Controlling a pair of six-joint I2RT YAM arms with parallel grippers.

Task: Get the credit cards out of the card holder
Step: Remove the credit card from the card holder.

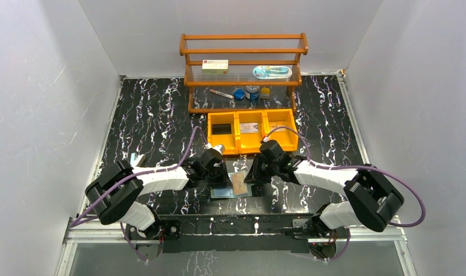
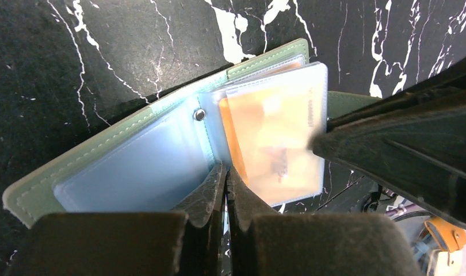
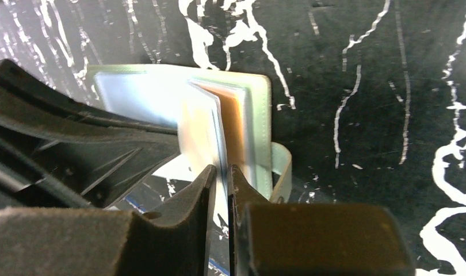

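Note:
The sage-green card holder lies open on the black marble table between both arms. An orange-tan credit card sits inside a clear sleeve on its right half; the pale blue left pocket looks flat. My left gripper is shut at the spine, its tips pinched on the inner sleeve's edge. In the right wrist view that sleeve stands upright with the orange card behind it. My right gripper straddles its near edge with the jaws slightly apart. Other credit cards are hidden.
Just behind the card holder stands a row of orange three-compartment bins. A wooden shelf at the back carries a white box and small items. A small pale object lies at the left. Grey walls close in both sides.

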